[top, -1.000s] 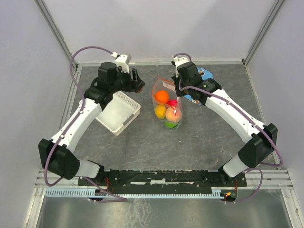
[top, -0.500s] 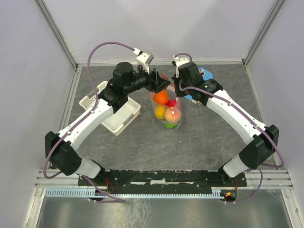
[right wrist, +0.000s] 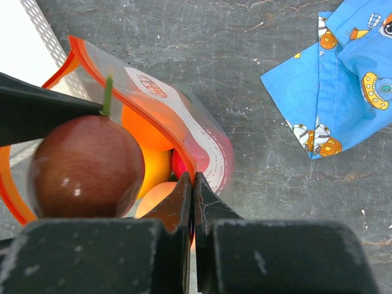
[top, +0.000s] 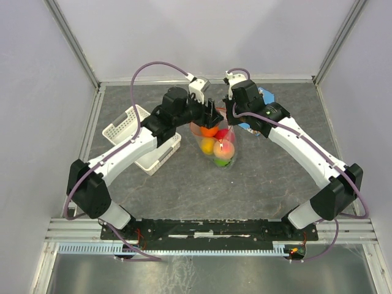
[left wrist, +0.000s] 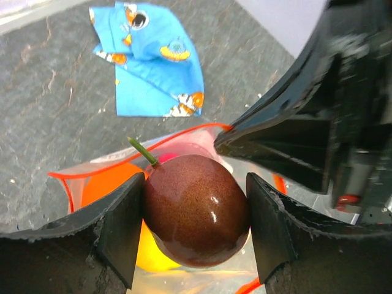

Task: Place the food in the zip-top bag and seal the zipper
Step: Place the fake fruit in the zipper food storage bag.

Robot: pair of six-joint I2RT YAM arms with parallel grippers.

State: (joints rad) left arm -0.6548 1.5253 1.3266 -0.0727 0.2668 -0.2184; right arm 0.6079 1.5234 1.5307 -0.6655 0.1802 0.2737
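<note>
Left wrist view, nearest the lens: the left fingers (left wrist: 119, 233) are clamped on both sides of a dark red fruit (left wrist: 196, 208) with a green stem, which fills the gap between them. Just beyond and below the fruit is the open mouth of the zip-top bag (left wrist: 101, 162). Its zipper (left wrist: 64, 187) is unsealed and bowed into a loop, with orange and yellow pieces visible inside. In the right wrist view, the right fingers (right wrist: 177, 208) are pressed together on the bag's rim at the right arm's side, holding the mouth up and open. Farther out on the surface (left wrist: 55, 92) lies a blue printed cloth (left wrist: 156, 67), apart from the bag. The top external view shows the bag between the two arms with the food (top: 209, 130) piled inside, and a white basket (top: 119, 125) to the left, partly under the left arm. The step in hand appears to be loading. The next move calls for lowering the fruit through the opening without snagging the rim, then spreading the left fingers to release it. Sealing has not begun and will require the two zipper halves to be pressed together along their full length.
</note>
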